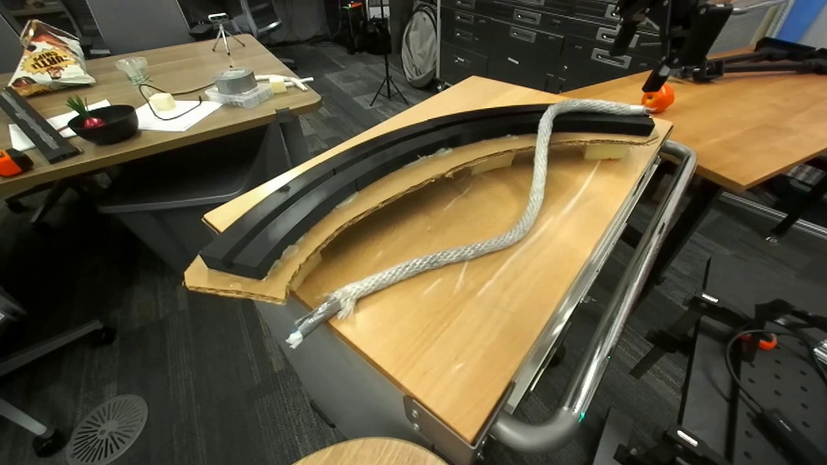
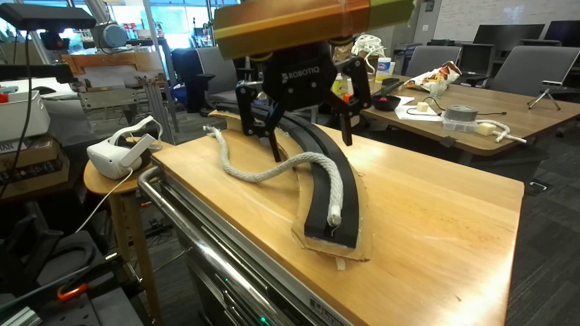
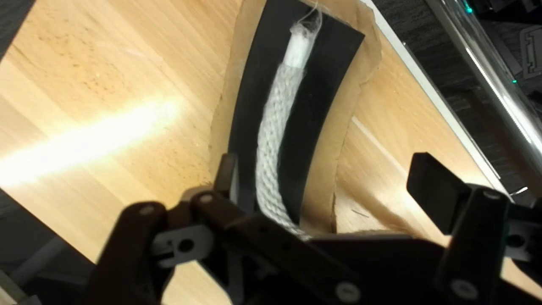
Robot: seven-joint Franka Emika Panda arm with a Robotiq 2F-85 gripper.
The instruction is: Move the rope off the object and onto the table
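The pale braided rope (image 1: 459, 255) has one end lying on the black curved arc (image 1: 413, 143), near the arc's end. It bends over the arc's inner edge and runs across the wooden table (image 1: 517, 316); its taped end sticks out past the table's edge. In an exterior view the rope (image 2: 253, 176) and arc (image 2: 319, 194) show from the opposite end. My gripper (image 2: 312, 150) is open and empty above the arc; it also shows at the top right in an exterior view (image 1: 639, 64). In the wrist view (image 3: 328, 184) the rope (image 3: 273, 127) runs between the spread fingers, below them.
A cardboard base (image 1: 387, 200) raises the arc on small blocks. A shiny metal rail (image 1: 620, 303) runs along the table's side. A round orange thing (image 1: 658, 98) shows beyond the arc's end. A cluttered desk (image 2: 521, 113) and a stool with a white headset (image 2: 113, 158) stand nearby.
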